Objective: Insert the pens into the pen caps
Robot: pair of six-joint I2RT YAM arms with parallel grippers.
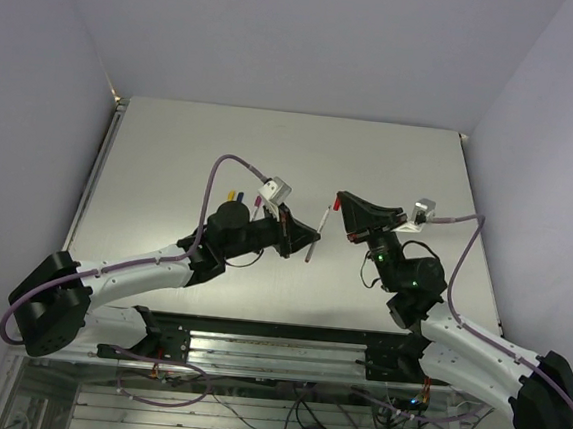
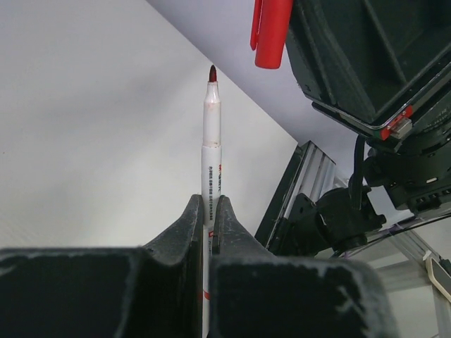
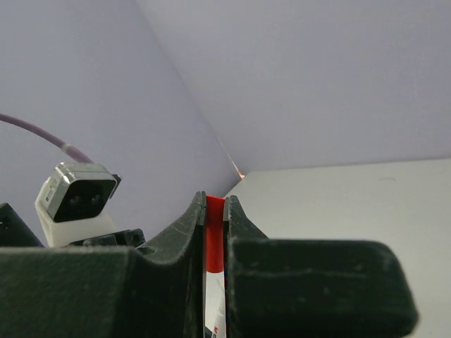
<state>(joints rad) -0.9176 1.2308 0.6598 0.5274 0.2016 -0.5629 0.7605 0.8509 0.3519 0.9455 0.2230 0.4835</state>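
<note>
- One pen (image 2: 211, 155), silver-grey with a red tip, is clamped between the left gripper (image 1: 311, 241) fingers. It is held in the air over the middle of the desk (image 1: 171, 154), somewhat toward the near edge.
- Its bare tip points away from the fingers toward the right gripper (image 1: 342, 200).
- The red cap (image 2: 270, 32) is pinched tight between the right gripper's fingers, which are closed on its sides.
- In the left wrist view the cap hangs near the pen tip, a little to the right of it, with a clear gap between them.
- Behind the left arm's wrist, toward the middle of the desk, lies a small cluster of other pens and caps (image 1: 238, 195). Yellow and blue show among them, but they are too small to tell apart.
- A purple cable (image 1: 212, 183) arcs over the left arm.
</note>
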